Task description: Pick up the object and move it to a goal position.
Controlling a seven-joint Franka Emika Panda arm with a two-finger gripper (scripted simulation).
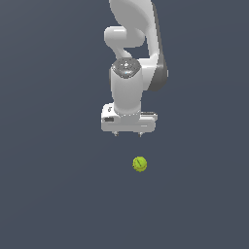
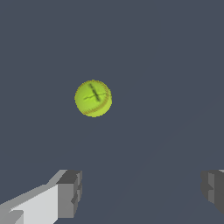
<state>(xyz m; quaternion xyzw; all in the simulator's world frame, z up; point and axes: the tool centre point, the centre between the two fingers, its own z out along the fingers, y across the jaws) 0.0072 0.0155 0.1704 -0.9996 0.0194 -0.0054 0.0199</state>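
Note:
A small yellow-green ball with faint darker seam lines lies on the dark grey floor, below the arm in the exterior view. My gripper hangs above it, pointing down, a little toward the exterior view's left of the ball and apart from it. In the wrist view the ball sits ahead of the gripper, outside the gap between the two grey fingertips. The fingers are spread wide and hold nothing.
The white arm rises out of the exterior view's top. A plain dark grey floor surrounds the ball.

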